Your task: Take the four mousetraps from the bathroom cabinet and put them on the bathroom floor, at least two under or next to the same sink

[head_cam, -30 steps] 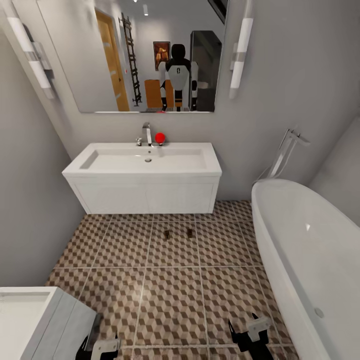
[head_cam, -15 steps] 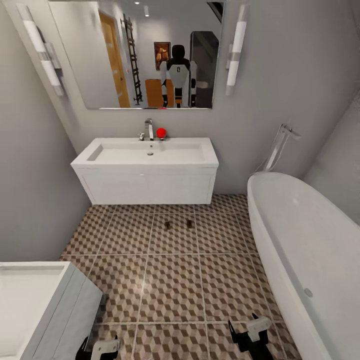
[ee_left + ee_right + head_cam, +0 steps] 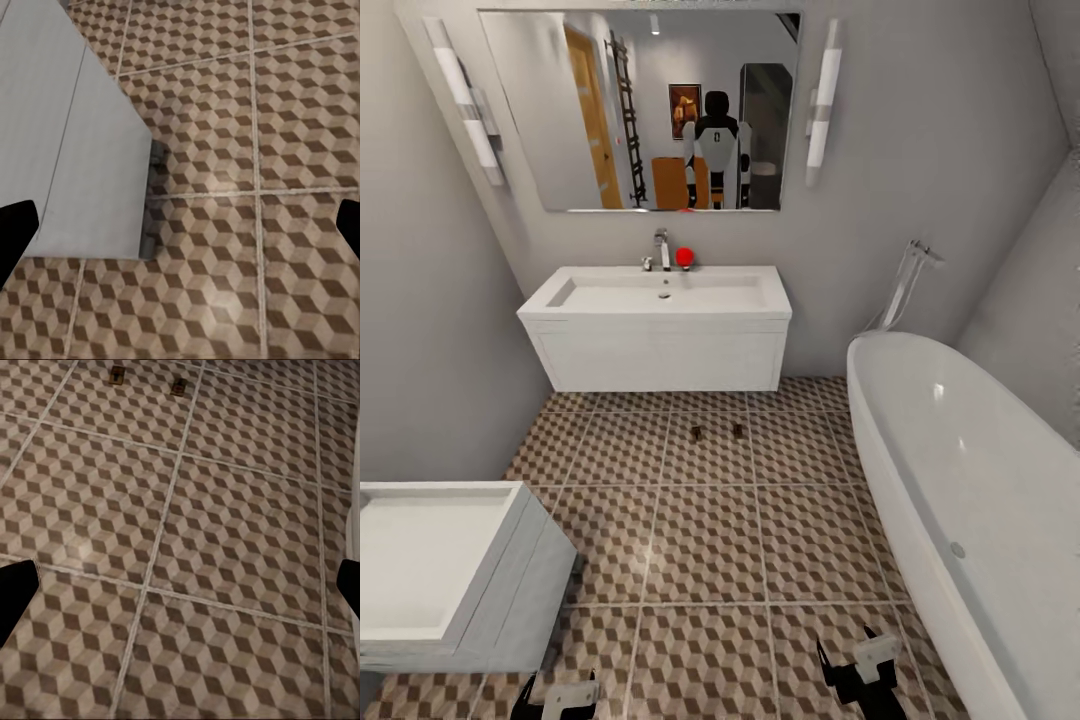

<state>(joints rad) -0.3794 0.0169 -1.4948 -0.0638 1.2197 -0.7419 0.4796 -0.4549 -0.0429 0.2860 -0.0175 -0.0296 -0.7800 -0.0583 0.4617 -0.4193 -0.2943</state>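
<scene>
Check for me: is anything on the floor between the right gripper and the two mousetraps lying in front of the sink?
Nothing visible. Bare bathroom floor runs from the right gripper to both mousetraps. The bathtub sits off to the right, a second white vanity to the left.

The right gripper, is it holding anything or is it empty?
Empty and open. The right gripper's dark fingers sit far apart with only bathroom floor between them.

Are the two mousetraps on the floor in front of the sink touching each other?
Apart. In the head view the left mousetrap and the right mousetrap lie on the bathroom floor with patterned tile plainly between them; the right wrist view shows the same gap.
</scene>
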